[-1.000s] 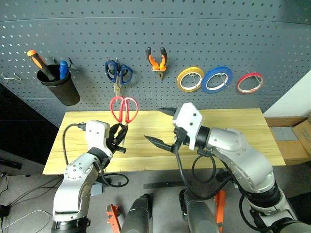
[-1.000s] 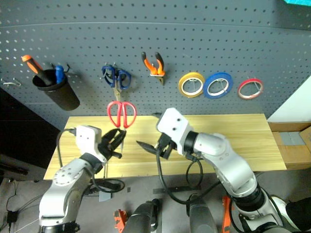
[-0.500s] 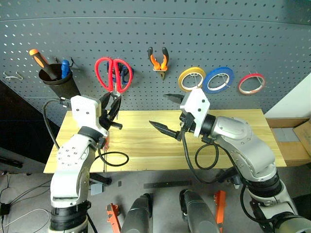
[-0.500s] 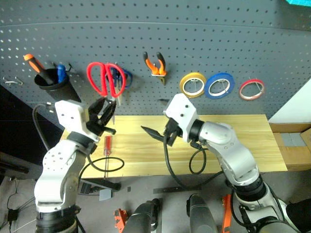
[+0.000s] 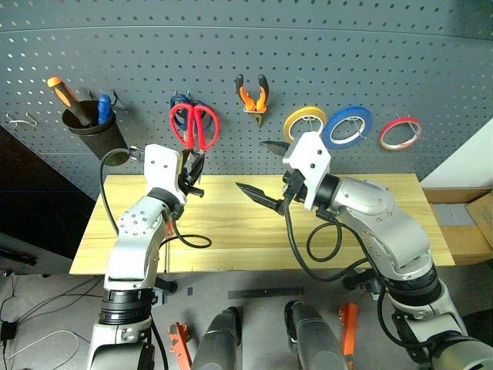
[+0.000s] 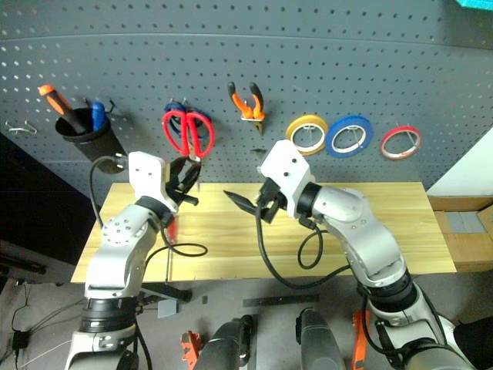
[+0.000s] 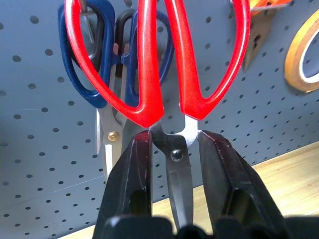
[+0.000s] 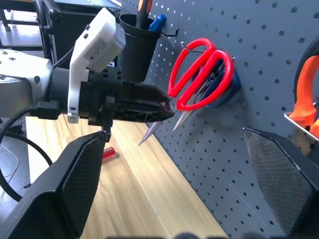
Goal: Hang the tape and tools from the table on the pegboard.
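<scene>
the red tape (image 5: pixel 397 132) and the pliers (image 5: pixel 250 93) hang on the pegboard (image 5: pixel 308 46), and the red-handled scissors (image 5: pixel 194 126) sit at a hook over the blue-handled scissors (image 7: pixel 94 59). the left gripper (image 7: pixel 174 164) brackets their blades (whether it grips them, i cannot tell); the right gripper (image 5: pixel 262 171) is spread wide, empty. left, i judge: the red-handled screwdriver (image 6: pixel 174 227) on the table (image 5: pixel 385 200).

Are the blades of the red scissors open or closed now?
Closed. In the left wrist view the red scissors show their blades together as one strip between the left pincer's fingers, handles side by side.

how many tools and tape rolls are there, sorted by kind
scissors: 2, red and blue
pliers: 1
screwdrivers: 3, orange and blue in the cup, red on the table
tape rolls: 3, yellow, blue, red
total: 9
</scene>
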